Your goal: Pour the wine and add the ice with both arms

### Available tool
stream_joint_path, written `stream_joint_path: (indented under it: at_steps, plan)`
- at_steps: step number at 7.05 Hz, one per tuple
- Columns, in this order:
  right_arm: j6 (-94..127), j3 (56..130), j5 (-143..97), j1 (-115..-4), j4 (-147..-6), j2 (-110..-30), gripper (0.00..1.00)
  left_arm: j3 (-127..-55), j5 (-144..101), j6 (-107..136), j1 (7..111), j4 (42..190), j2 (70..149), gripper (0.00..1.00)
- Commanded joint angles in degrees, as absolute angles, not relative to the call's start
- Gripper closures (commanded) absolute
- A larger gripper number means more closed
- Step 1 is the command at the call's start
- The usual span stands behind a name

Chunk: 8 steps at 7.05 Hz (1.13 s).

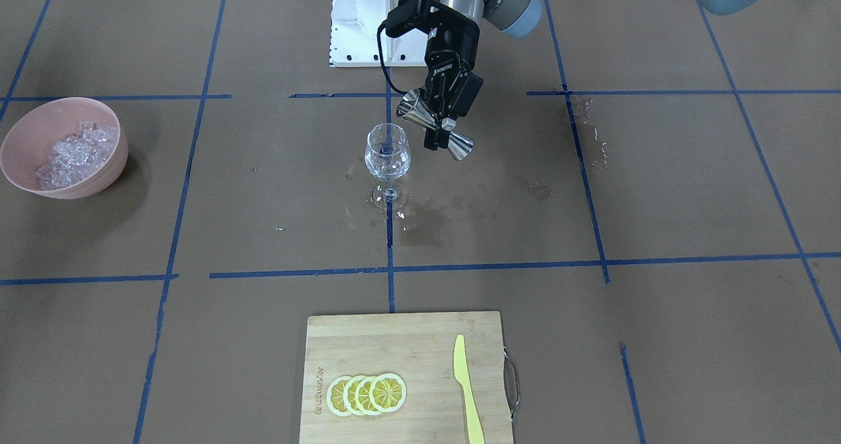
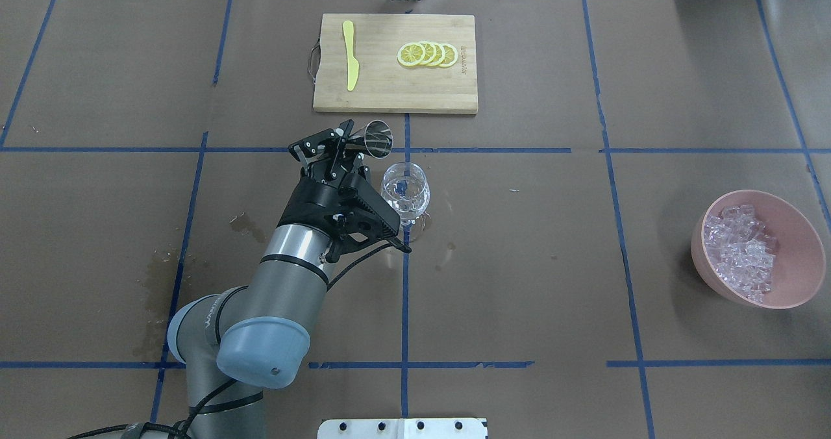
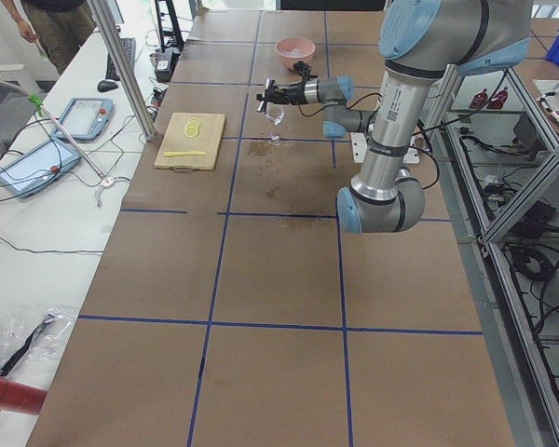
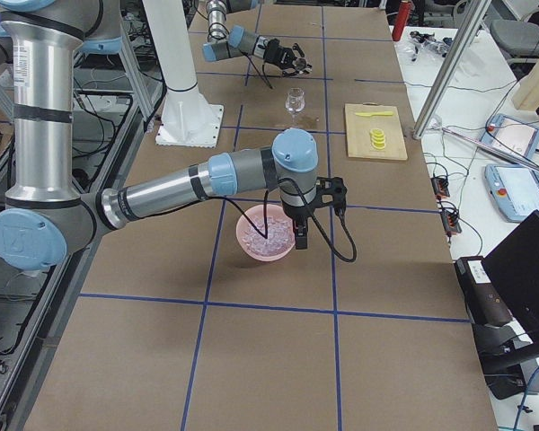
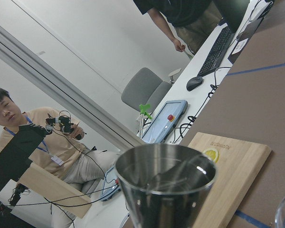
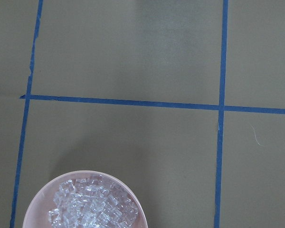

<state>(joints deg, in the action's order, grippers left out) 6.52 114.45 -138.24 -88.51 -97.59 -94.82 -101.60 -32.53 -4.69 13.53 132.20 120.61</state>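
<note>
Overhead view, clock centred on the glass, 12 o'clock pointing away from the robot.

The left arm (image 2: 292, 276) lay along the 7 o'clock line. The left gripper (image 1: 439, 129) sat at 10–11 o'clock, raised off the table, with its fingers pinched on the waist of a steel jigger (image 2: 378, 137). The jigger was tipped on its side at 11 o'clock, wide mouth turned toward the glass, just beside and above the rim. The left wrist view looked along the jigger at its open mouth. Whether it held liquid could not be told.

The glass (image 2: 406, 192) stood upright on a blue tape line. It was clear, and its fill level was not readable. The front view showed wet patches (image 1: 427, 224) on the brown paper around and beside its foot.

The board (image 2: 396, 95) lay at 12 o'clock, apart from the glass. A yellow knife (image 2: 350, 62) lay at the board's 9 o'clock side. Four overlapping lemon slices (image 2: 428, 54) lay toward its 2 o'clock.

The pink bowl (image 2: 798, 257) was at 3–4 o'clock, well apart from the glass. The ice (image 2: 740, 250) was heaped inside it, banked toward the bowl's 9 o'clock wall.

The right arm (image 4: 162, 193) and right gripper (image 4: 300, 241) showed only in the right side view. The arm was stretched out over the table, with the gripper pointing down at the bowl's rim. The fingers were spread wide open. The right wrist view looked down on paper and tape, with the bowl and ice at its 6–7 o'clock edge.
</note>
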Motion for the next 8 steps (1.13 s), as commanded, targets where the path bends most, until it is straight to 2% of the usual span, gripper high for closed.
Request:
stream_joint_path:
  at_steps: [1, 8]
  plan:
    - [8.16, 116.18, -138.17, -88.51, -97.56, -95.27, 0.0, -101.17, -32.34, -7.72, 13.54, 130.44, 120.93, 1.0]
    - [10.37, 116.72, -138.08, -88.51, -97.47, -95.27, 0.0, -99.23, -32.17, -15.38, 13.98, 130.17, 122.34, 1.0]
